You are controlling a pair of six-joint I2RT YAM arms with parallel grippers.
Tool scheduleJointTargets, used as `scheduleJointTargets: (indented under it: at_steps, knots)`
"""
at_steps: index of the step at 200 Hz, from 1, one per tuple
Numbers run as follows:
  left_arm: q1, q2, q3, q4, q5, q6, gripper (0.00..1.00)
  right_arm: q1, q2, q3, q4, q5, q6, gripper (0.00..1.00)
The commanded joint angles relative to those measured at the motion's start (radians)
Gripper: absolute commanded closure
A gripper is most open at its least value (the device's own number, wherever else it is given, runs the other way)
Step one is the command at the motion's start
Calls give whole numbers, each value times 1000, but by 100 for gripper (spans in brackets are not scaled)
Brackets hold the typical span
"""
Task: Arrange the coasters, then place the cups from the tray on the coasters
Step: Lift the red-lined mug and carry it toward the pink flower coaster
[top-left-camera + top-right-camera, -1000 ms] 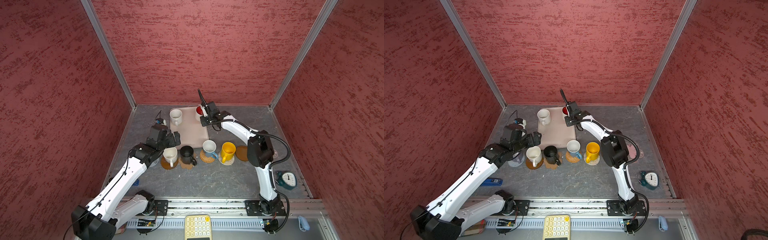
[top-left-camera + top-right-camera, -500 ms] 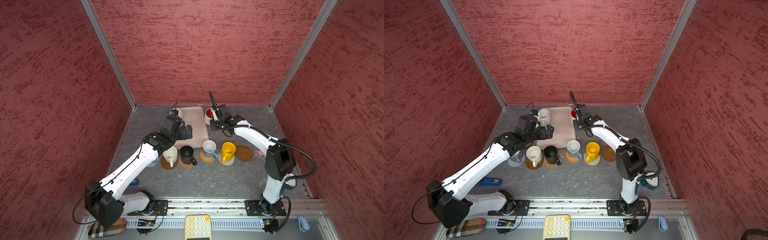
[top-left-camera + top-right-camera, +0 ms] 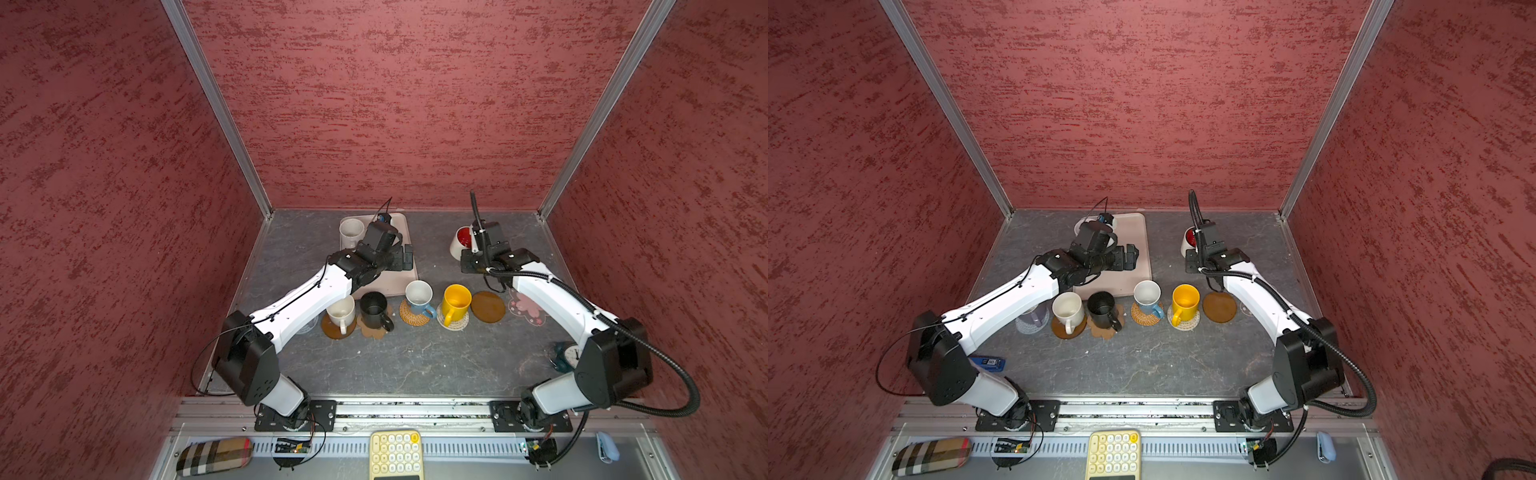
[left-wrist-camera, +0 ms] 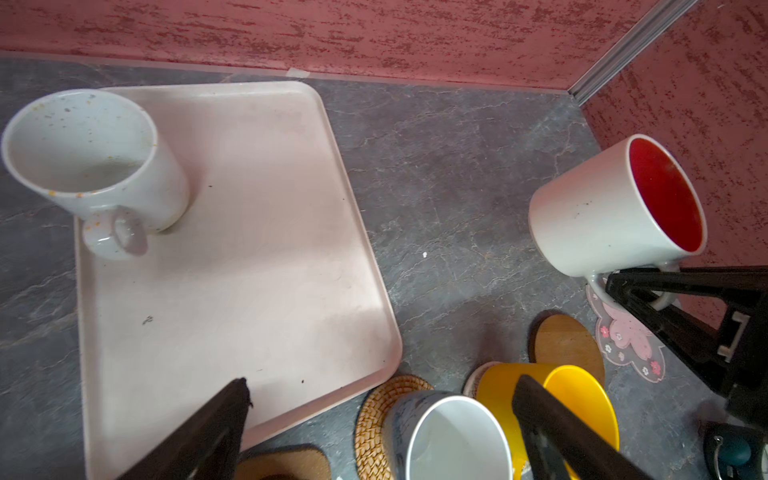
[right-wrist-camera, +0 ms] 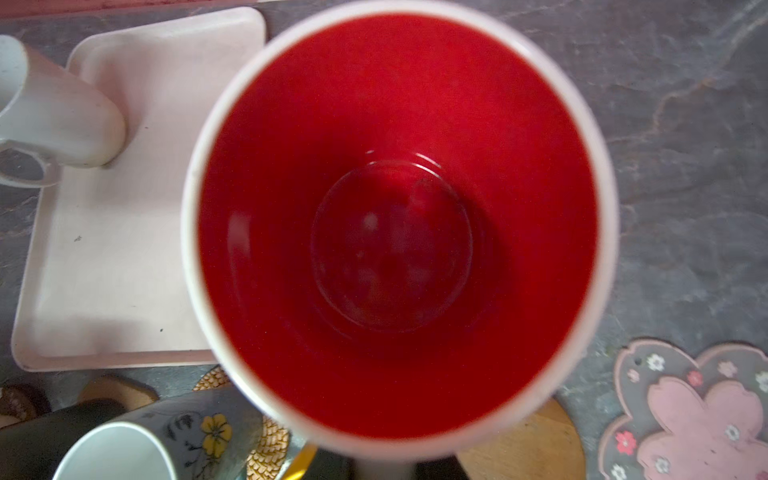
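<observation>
Grey stone-pattern table (image 3: 415, 365): a cream-beige rectangular plastic tray (image 4: 249, 249) lies at the far edge, with a plain white mug (image 4: 91, 158) in its far left corner. The left jaws hang spread wide above the tray's near right corner, empty. The right jaws are clenched on the handle of a white, red-lined mug (image 4: 615, 208), which is tilted near the far edge, right of the tray.

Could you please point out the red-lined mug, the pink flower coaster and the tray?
red-lined mug (image 4: 590, 216), left wrist view, outer wall.
pink flower coaster (image 5: 685, 411), right wrist view, pink middle.
tray (image 4: 249, 249), left wrist view, bare floor.
</observation>
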Motion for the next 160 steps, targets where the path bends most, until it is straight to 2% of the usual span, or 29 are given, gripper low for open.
scheduleJointTargets:
  at_steps: [1,64,160]
  knots:
    - [-15,24,48,26,3,14,1,-8,-88,-11,27,19,26,100]
    - [-23,83,55,59,30,15,0,-33,-237,-167,52,115,69,100]
    - [-32,78,25,78,11,10,0,-50,-385,-334,58,106,119,100]
